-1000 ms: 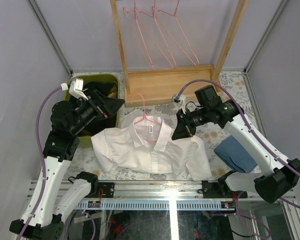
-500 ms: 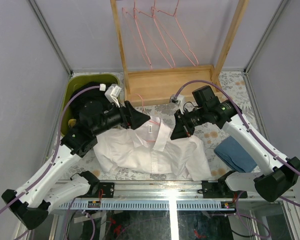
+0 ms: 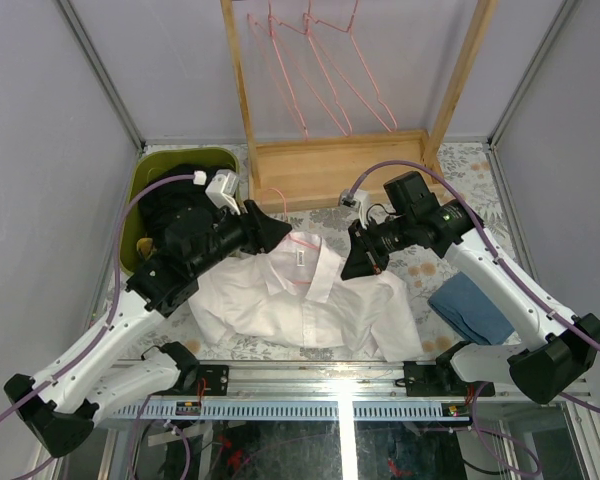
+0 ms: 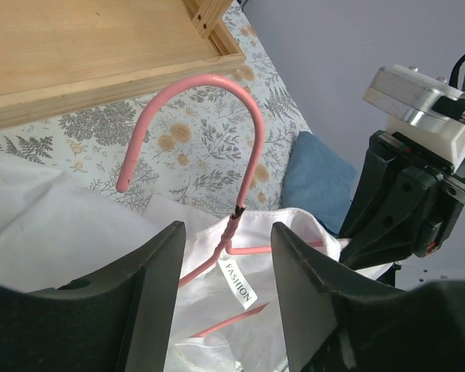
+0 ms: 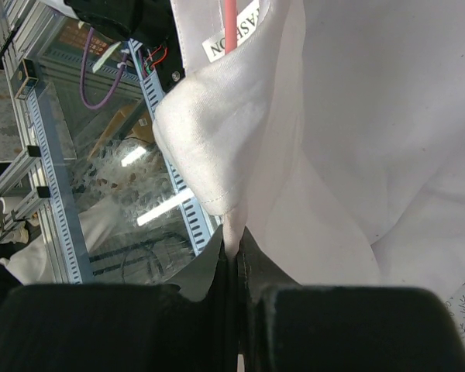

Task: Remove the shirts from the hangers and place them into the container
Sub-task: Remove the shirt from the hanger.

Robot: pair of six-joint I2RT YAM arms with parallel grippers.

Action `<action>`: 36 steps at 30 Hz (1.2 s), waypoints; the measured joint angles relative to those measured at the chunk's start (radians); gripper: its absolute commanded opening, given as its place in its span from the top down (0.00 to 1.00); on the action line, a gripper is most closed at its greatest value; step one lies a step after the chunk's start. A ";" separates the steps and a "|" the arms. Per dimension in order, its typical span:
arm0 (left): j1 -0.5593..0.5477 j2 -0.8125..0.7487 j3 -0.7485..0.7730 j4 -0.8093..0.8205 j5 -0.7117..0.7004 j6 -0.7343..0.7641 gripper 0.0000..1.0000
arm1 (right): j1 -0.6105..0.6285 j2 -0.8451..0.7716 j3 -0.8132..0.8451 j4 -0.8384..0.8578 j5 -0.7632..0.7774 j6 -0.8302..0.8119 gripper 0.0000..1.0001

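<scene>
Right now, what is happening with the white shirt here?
The right gripper is shut on the shoulder of the white collared shirt. The left gripper has open jaws either side of the thin pink wire hanger at its neck, not gripping it. The shirt lies outside the olive-green plastic tub.

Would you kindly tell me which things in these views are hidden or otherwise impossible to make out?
- Top view: the left arm covers most of the container; its contents cannot be judged.
- Every view: the white shirt hides most of the hanger; mainly hook and neck show.
- Left wrist view: whether the left gripper touches the hanger's neck is unclear.
- Right wrist view: the right gripper, shut on the white shirt, hides the pinched spot.
</scene>
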 measured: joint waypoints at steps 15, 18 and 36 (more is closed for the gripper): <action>-0.029 0.047 -0.025 0.068 0.001 -0.011 0.74 | 0.003 -0.004 0.000 0.000 -0.001 0.000 1.00; -0.031 0.048 -0.035 0.077 0.002 -0.015 0.78 | 0.004 -0.012 0.000 0.000 -0.002 0.000 1.00; -0.033 0.040 -0.078 0.153 0.006 -0.050 0.99 | 0.006 -0.022 0.000 0.000 -0.002 -0.004 1.00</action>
